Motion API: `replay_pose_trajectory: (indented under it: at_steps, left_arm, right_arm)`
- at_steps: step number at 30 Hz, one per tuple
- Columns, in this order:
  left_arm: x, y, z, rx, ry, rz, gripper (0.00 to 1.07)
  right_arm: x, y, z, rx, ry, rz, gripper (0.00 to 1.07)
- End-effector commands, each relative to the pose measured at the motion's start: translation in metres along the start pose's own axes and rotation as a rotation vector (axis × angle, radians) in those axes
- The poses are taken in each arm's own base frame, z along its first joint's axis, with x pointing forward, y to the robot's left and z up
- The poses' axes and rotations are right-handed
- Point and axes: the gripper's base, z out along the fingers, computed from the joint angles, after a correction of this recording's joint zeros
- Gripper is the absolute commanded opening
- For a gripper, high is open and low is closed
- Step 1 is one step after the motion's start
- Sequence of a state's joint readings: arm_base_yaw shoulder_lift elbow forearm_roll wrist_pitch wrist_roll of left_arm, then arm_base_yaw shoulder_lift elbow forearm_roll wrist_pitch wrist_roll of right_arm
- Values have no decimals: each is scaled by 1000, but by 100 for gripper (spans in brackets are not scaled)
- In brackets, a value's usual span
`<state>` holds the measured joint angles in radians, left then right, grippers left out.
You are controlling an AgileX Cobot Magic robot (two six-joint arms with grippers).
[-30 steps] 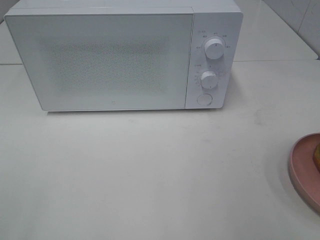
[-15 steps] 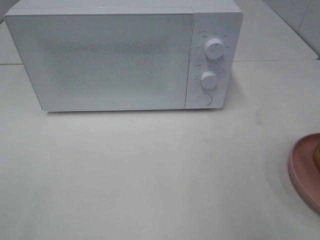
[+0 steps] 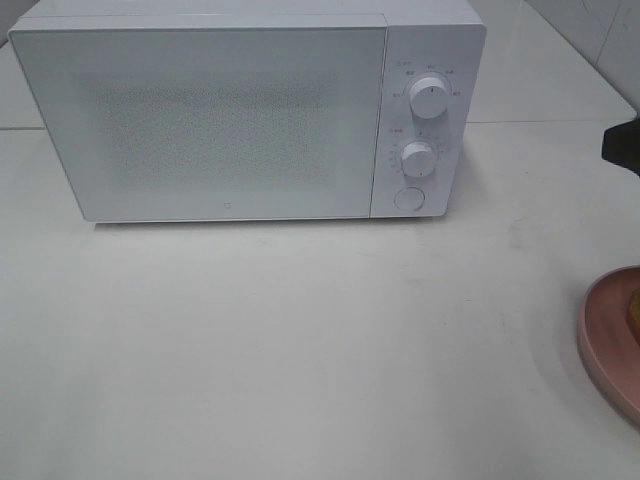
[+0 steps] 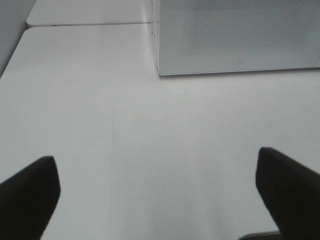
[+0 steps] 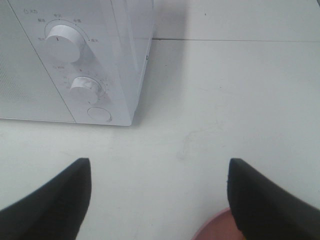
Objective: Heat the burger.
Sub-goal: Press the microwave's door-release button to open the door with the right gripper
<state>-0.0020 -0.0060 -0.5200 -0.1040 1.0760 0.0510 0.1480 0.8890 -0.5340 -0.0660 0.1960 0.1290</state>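
The burger [image 3: 634, 308] shows only as a yellow-brown sliver at the right edge of the exterior view, on a round pink plate [image 3: 605, 340]. The white microwave [image 3: 220, 110] stands at the back of the table with its door shut. My right gripper [image 5: 160, 200] is open and empty above the table, between the microwave's control panel [image 5: 75, 60] and the plate's rim [image 5: 215, 229]. A dark part of my right arm [image 3: 622, 148] shows at the right edge of the exterior view. My left gripper [image 4: 157, 195] is open and empty over bare table, in front of the microwave's left corner [image 4: 240, 35].
The microwave has two white knobs [image 3: 428, 100] [image 3: 417, 159] and a round button [image 3: 407, 199] on its right panel. A white table [image 3: 300, 340] lies in front of it. A tiled wall [image 3: 600, 30] rises at the back right.
A dark part of my right arm has come into the exterior view at the right edge. The microwave, the plate and the burger have not moved.
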Motion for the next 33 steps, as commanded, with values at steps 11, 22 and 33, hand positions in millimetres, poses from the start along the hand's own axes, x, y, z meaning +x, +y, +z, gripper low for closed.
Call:
replay_pose_trajectory:
  at_steps: [11,22,33]
  left_arm:
    - [1,-1,-1,4,-22,-3,100]
    - [1,-1,-1,4,-22,-3,100]
    - [1,-1,-1,4,-22,-3,100]
  right_arm:
    - [-5,1,43,-14,-41,15,74]
    - [6,2,67,-28,-70,4,74]
    - [48,21,82,-95,-197,-69,74]
